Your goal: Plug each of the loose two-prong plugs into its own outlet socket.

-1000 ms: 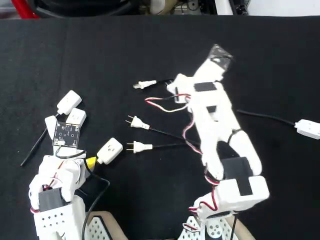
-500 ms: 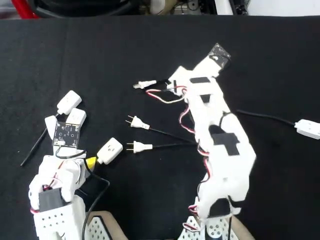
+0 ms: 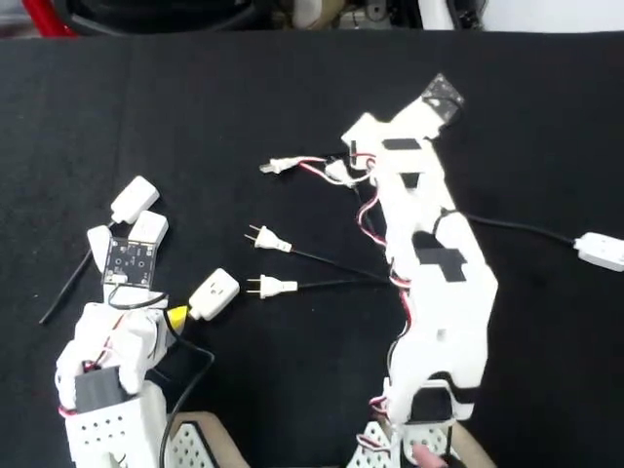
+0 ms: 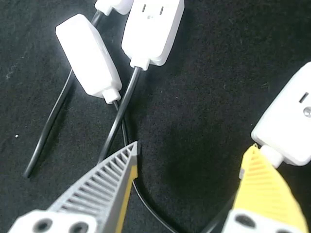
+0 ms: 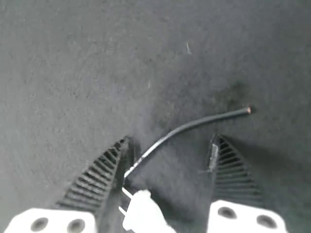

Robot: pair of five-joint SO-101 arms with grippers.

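Black cloth [image 3: 175,88] covers my table. I see my right claw [image 5: 170,141] spread wide, gripping nothing, just beside the top plug [image 3: 283,165]. My left claw [image 4: 192,151], open and empty, sits with a socket [image 4: 286,121] well apart from that plug.

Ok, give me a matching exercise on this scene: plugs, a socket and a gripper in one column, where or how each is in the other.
1 farthest plug
2 nearest plug
3 lone socket
4 left gripper

a open, one yellow finger
b far right, away from the rest
c prongs facing a near socket
d beside the right gripper

Pairs: 1-d, 2-c, 3-b, 4-a.
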